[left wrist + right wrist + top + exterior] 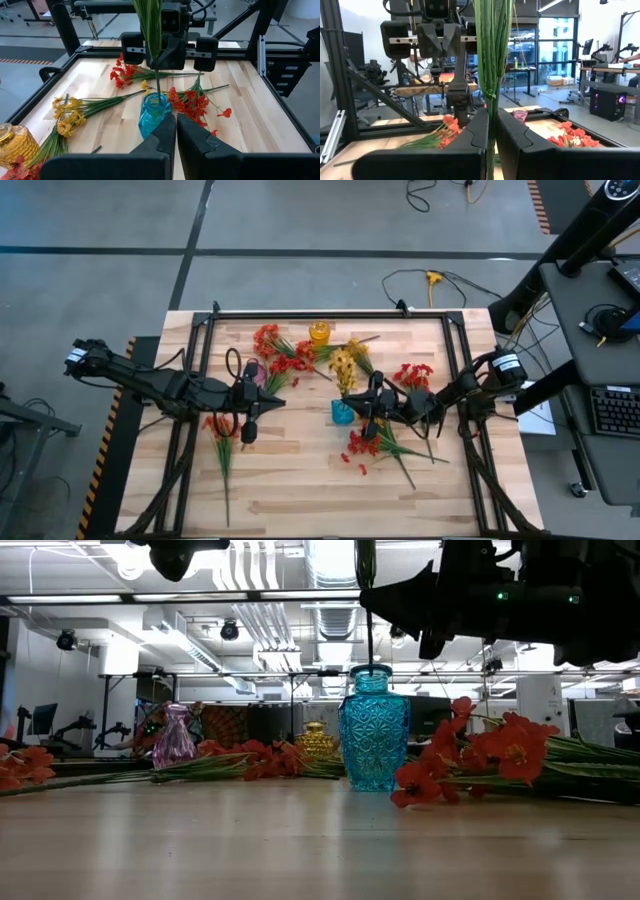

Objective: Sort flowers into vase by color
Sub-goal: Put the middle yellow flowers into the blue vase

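A blue glass vase stands upright mid-table. My right gripper is shut on a sprig of green stems right over it, and the thin lower stem runs down into the vase mouth. Yellow blooms show just beyond the vase from above. Other flowers lie flat on the wood: red ones near the vase, more red to its right, yellow ones at the far side. My left gripper is shut, left of the vase, holding nothing. My right gripper pinches the bundle of green stems between its two fingers, which come about level from the table's right side and lie across the stems. The sprig stands upright, its lower end reaching down into the blue vase's mouth.
A yellow vase stands at the far edge and a pink vase at the far left, with red flowers lying between them. One red sprig lies near my left arm. A black frame rims the table.
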